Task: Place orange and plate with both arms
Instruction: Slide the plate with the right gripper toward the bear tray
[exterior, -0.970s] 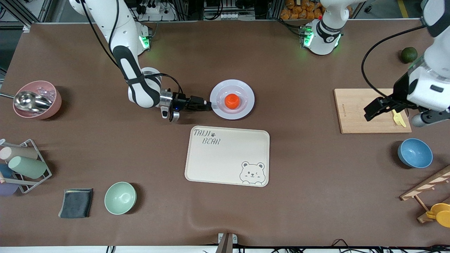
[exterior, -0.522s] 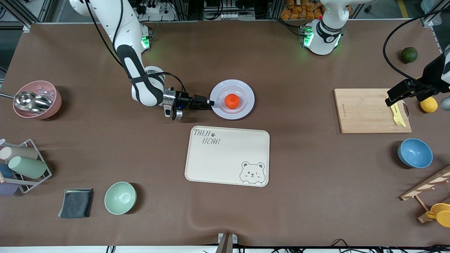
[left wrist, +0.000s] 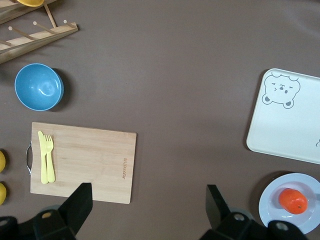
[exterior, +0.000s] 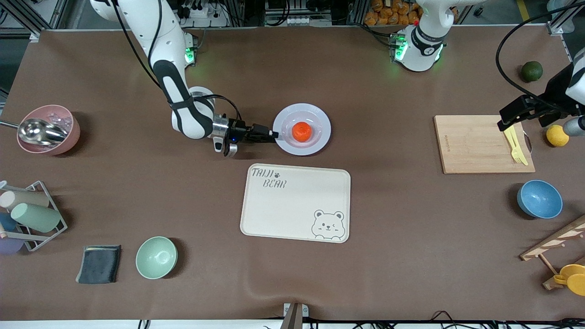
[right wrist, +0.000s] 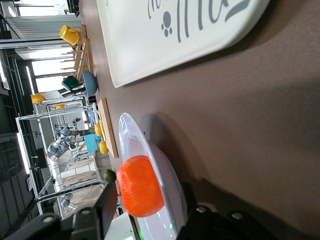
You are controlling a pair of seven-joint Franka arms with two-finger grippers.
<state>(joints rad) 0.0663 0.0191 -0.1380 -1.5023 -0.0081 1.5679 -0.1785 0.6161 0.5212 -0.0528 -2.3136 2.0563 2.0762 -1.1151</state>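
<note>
The orange (exterior: pixel 301 131) sits in the middle of the pale plate (exterior: pixel 321 119), farther from the front camera than the cream bear tray (exterior: pixel 297 203). My right gripper (exterior: pixel 273 134) lies low at the plate's rim on the right arm's side. In the right wrist view its open jaws straddle the rim (right wrist: pixel 132 132), with the orange (right wrist: pixel 140 186) just past them. My left gripper (exterior: pixel 514 115) hangs open and empty over the end of the cutting board (exterior: pixel 475 144). The left wrist view shows the gripper (left wrist: pixel 147 200) wide open, and the plate (left wrist: pixel 311 182) and orange (left wrist: pixel 293 200) at its edge.
A yellow fork (exterior: pixel 515 148) lies on the cutting board. A lemon (exterior: pixel 557 135), a dark green fruit (exterior: pixel 532 71) and a blue bowl (exterior: pixel 539 198) are at the left arm's end. A mint bowl (exterior: pixel 156 257), a pink bowl (exterior: pixel 48 130) and a cup rack (exterior: pixel 32 214) are at the right arm's end.
My left arm has risen and swung toward its end of the table, uncovering the lemon. My right gripper has crept a little closer onto the plate's rim. Plate and orange have not moved.
</note>
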